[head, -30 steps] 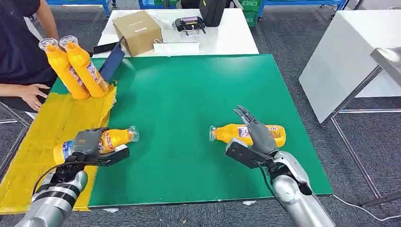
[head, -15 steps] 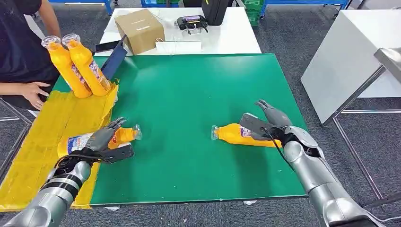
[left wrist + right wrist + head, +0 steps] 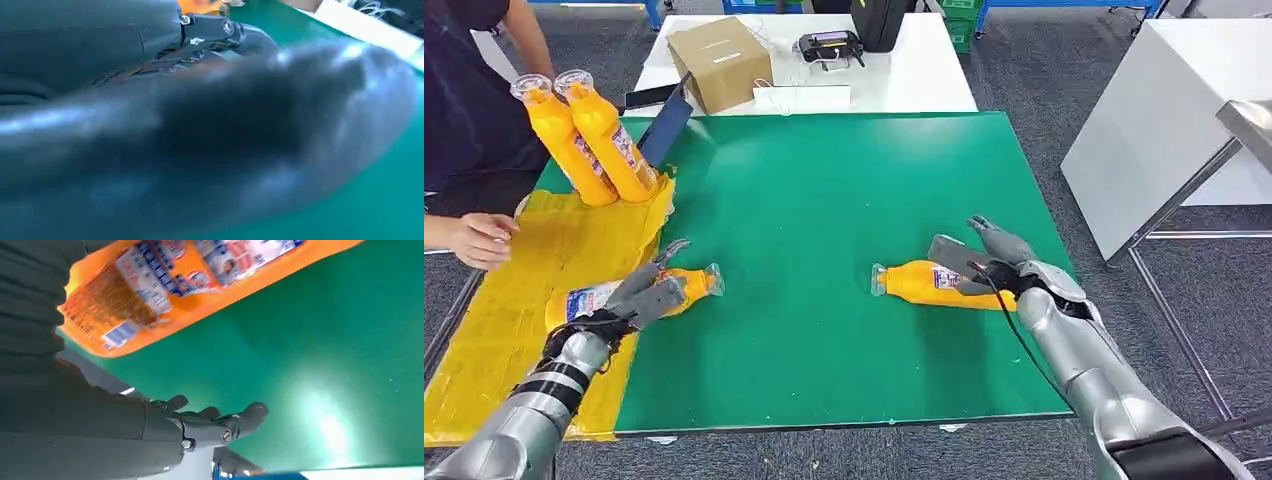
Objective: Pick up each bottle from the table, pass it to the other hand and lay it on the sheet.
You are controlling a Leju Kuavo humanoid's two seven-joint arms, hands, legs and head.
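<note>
We are reaching our right robot hand (image 3: 984,262), fingers spread and holding nothing, at the bottle (image 3: 929,283) lying at its nine o'clock on the table (image 3: 824,180), long axis crosswise. Our left robot hand (image 3: 652,290) is hovering open over the other bottle (image 3: 589,300), which is lying half on the sheet (image 3: 534,250).

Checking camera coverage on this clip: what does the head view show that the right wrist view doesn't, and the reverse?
Head view alone: the yellow sheet, two upright bottles at its far end, a lying bottle under the open left hand, a person's hand and a cardboard box.

Right wrist view alone: the label print on the bottle, close up.

Both: the green mat, the right hand and the bottle beside it.
</note>
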